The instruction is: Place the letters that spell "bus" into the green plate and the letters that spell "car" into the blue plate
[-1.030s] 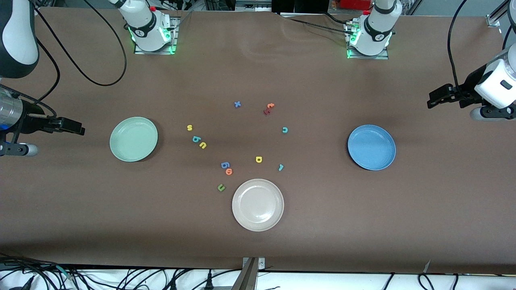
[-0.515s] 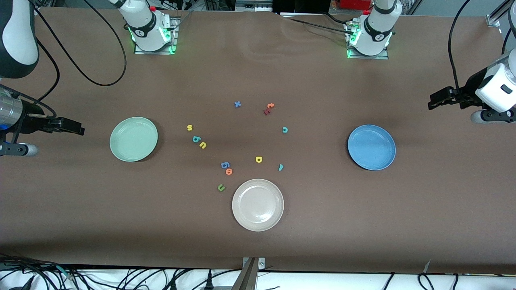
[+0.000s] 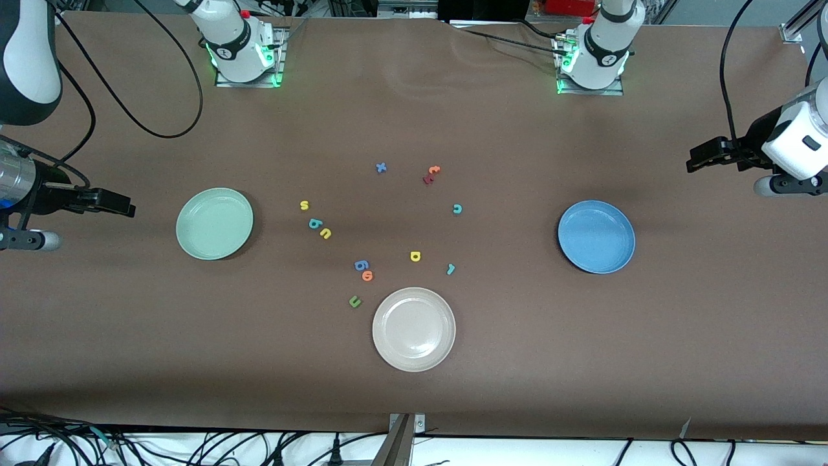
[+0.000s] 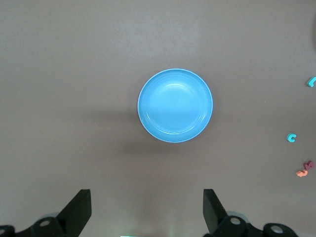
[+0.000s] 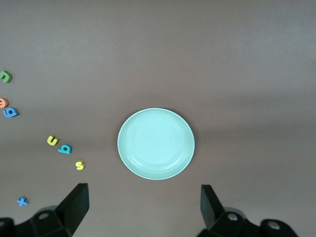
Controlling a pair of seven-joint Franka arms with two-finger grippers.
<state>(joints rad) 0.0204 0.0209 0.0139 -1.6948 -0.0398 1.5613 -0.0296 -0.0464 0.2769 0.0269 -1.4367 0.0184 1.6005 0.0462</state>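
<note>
Hanging over the table's end by the right arm, the right gripper (image 3: pixel 126 207) has its fingers spread wide and holds nothing; the left gripper (image 3: pixel 695 162) is likewise wide open and empty, up over the table's other end. The green plate (image 3: pixel 215 223) sits toward the right arm's end and the blue plate (image 3: pixel 596 236) toward the left arm's end, both bare. Between them the foam letters lie loose on the brown table (image 3: pixel 582 362). A yellow s (image 3: pixel 304 206), a teal b (image 3: pixel 314 224) and a yellow u (image 3: pixel 325 233) form a short slanting row near the green plate. A teal c (image 3: pixel 457 208), a yellow a (image 3: pixel 415 256) and a teal r (image 3: pixel 451 268) lie apart from one another, closer to the blue plate. A white plate (image 3: pixel 414 329) sits nearest the front camera, with a green letter (image 3: pixel 354 301) just beside it.
</note>
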